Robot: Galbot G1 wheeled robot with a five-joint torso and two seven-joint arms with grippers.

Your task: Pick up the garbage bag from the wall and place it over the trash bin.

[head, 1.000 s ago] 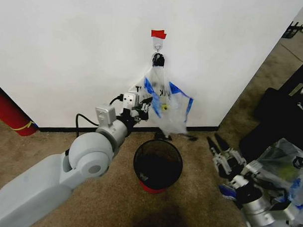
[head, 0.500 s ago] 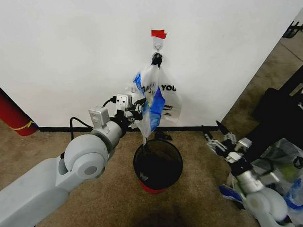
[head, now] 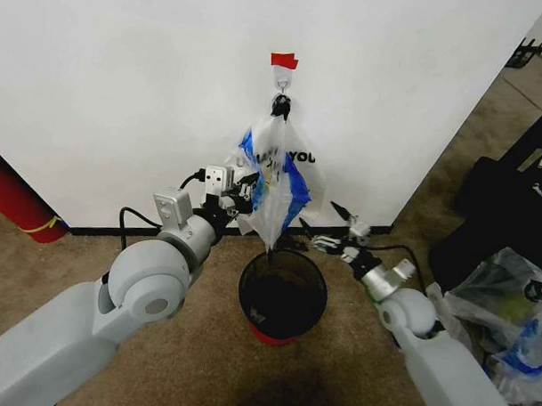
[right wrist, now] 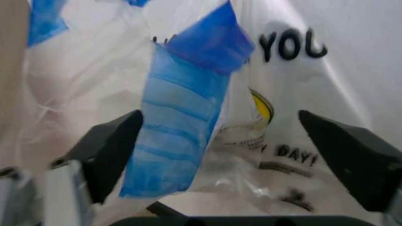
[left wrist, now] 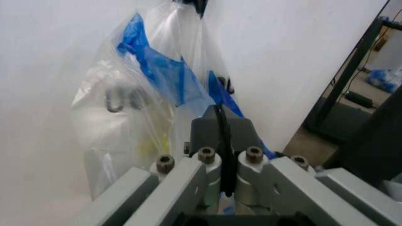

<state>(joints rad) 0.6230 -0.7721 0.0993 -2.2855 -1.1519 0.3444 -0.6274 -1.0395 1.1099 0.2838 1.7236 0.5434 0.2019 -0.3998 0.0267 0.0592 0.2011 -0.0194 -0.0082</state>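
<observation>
Head view: left gripper (head: 246, 191) fingers pinch garbage bag (head: 273, 181); right gripper (head: 322, 224) reaches in, fingers wide.

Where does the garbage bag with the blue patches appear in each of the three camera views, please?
Head view: the garbage bag hangs from the hook on the wall, above the trash bin, between the two end effectors.
Left wrist view: it fills the middle, just beyond the left end effector.
Right wrist view: it spreads across the picture, between the open fingers of the right end effector.
Shared landmark: the bag's blue patches.
</observation>
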